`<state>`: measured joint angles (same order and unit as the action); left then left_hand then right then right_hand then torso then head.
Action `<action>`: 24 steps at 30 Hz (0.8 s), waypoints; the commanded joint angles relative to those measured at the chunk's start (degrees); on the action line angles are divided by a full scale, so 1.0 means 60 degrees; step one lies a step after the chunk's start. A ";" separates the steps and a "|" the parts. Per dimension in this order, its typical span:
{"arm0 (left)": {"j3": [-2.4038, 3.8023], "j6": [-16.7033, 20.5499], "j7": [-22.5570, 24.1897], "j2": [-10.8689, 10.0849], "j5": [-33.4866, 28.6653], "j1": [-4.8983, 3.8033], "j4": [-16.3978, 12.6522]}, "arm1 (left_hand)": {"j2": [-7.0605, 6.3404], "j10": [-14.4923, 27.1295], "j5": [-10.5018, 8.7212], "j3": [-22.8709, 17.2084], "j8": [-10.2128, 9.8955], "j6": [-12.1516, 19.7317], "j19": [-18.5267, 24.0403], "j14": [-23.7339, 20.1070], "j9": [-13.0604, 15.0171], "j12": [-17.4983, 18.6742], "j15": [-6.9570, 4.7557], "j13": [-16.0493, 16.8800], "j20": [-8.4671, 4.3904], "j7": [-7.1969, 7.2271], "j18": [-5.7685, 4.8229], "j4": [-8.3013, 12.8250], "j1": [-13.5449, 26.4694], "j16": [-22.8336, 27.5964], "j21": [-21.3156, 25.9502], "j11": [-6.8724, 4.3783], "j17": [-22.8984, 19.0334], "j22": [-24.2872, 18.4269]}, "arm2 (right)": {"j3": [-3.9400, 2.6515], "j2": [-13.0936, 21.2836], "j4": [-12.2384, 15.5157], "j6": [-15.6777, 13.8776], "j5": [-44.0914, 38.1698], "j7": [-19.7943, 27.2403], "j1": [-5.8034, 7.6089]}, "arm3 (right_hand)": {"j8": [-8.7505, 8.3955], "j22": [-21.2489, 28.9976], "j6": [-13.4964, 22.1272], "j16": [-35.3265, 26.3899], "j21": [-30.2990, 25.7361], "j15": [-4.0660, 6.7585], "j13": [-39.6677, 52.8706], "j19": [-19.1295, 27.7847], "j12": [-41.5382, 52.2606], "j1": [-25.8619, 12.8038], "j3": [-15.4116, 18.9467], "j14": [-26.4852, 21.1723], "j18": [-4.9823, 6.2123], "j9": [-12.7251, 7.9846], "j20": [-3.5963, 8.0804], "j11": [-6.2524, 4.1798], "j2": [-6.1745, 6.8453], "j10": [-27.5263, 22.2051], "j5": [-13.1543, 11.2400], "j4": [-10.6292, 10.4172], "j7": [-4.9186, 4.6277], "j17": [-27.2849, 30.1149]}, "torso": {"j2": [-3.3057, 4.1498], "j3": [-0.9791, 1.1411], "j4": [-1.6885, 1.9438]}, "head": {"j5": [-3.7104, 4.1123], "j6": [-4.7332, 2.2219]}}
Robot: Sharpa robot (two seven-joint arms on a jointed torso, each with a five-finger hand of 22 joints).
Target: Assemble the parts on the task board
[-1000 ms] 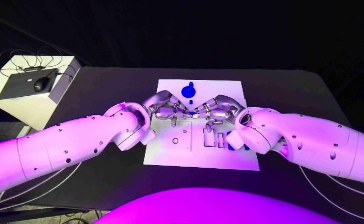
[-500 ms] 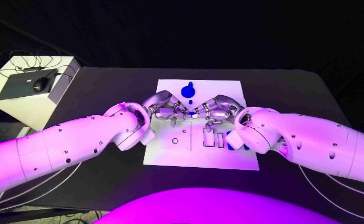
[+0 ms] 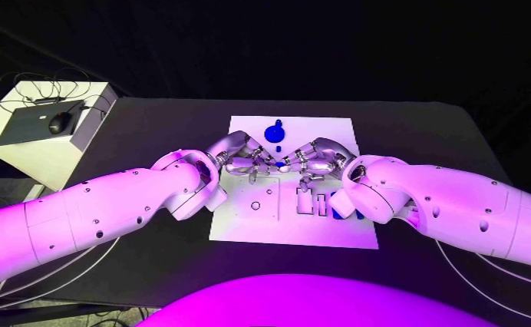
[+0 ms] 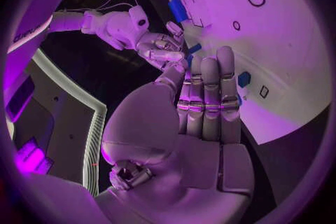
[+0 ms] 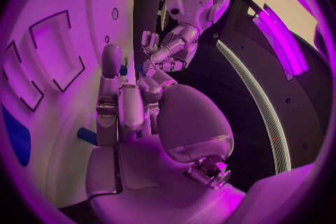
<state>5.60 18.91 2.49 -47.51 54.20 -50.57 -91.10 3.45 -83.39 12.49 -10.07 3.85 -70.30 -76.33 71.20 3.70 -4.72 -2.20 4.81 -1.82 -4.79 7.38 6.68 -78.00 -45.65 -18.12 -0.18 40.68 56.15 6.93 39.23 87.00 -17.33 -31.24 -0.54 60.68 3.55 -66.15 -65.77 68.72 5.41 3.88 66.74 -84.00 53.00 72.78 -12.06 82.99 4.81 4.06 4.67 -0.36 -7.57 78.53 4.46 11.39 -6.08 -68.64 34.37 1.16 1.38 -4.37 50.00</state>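
The white task board (image 3: 290, 227) lies mid-table. Both hands meet fingertip to fingertip over its middle: my left hand (image 3: 243, 155) from the left, my right hand (image 3: 318, 160) from the right. A small blue part (image 4: 194, 49) sits where the fingertips meet. My right hand (image 4: 157, 47) curls its fingers around it. My left hand (image 4: 206, 95) keeps its fingers straight and side by side, their tips at the part; whether it grips the part I cannot tell. A blue teardrop part (image 3: 275, 132) lies at the board's far end. Another blue part (image 3: 338, 211) stands in a slot near my right wrist.
The board shows cut-out slots (image 3: 307, 199) and a round hole (image 3: 255, 206) on its near half. A pale box (image 3: 44, 133) with a dark device on it stands at the table's far left corner. Cables hang past the table's front corners.
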 commanded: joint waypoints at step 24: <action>0.0010 -0.0194 0.0129 -0.0058 -0.0535 -0.0009 0.0014 | -0.1369 -0.0318 0.0217 -0.3230 0.0080 -0.0691 0.0234 0.0045 0.0522 -0.0408 -0.0222 0.0398 -0.0186 0.0275 0.0091 0.0495 0.1315 -0.0484 -0.0664 -0.0142 0.0385 0.1119 | 0.0005 -0.0010 -0.0104 -0.0221 -0.0133 0.0164 -0.0003 | 0.0013 0.0743 0.1305 -0.0867 -0.0162 -0.0229 -0.1507 0.0181 -0.0838 0.0305 0.0891 -0.0641 0.0288 -0.0046 -0.0258 0.0269 0.0554 -0.0967 0.0413 0.0006 -0.0476 0.1400 | 0.0005 0.0006 -0.0003 | -0.0014 -0.0001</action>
<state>5.65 19.07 3.09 -47.84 51.71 -50.62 -90.97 -4.50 -83.99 13.42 -29.11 4.21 -73.12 -75.30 71.45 3.70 -6.98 -3.09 7.13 -2.85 -4.17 6.98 9.72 -70.64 -48.19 -21.74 -0.60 42.93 62.78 6.99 39.16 86.45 -17.96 -31.80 -0.24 60.66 3.75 -61.94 -58.20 63.31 4.29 2.56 58.07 -82.97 47.60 74.12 -7.10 79.41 5.74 3.82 3.44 1.23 -4.13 73.16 6.88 11.48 -8.70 -60.49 34.38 1.21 1.34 -4.46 50.00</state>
